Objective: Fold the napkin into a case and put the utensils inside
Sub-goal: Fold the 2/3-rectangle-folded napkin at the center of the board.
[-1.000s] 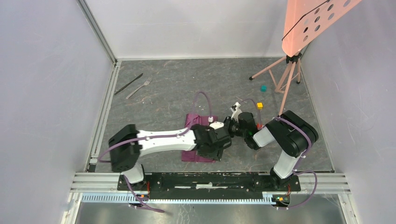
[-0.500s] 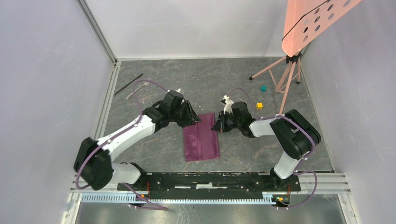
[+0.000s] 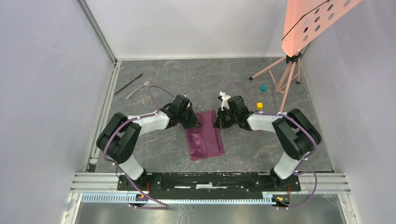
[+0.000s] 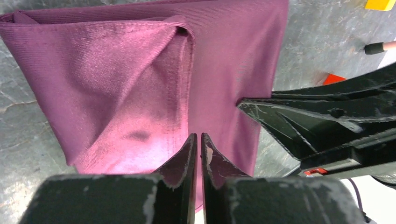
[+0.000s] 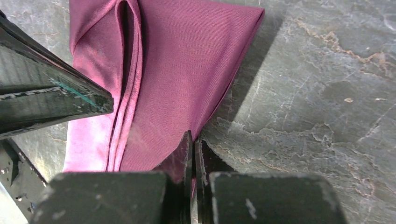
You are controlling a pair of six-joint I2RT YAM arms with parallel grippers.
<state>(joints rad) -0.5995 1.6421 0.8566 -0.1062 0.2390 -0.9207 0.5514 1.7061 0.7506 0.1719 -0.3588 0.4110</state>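
Left claw and right claw seem to be at the folded flap's edge and the napkin's right edge, respectively, mid-fold; next, fold it over evenly.

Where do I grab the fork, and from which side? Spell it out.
Take the fork at mid-handle, from straight above, closing across its width. It lies flat and diagonal, tines toward the far right, with the knife close along its left side.
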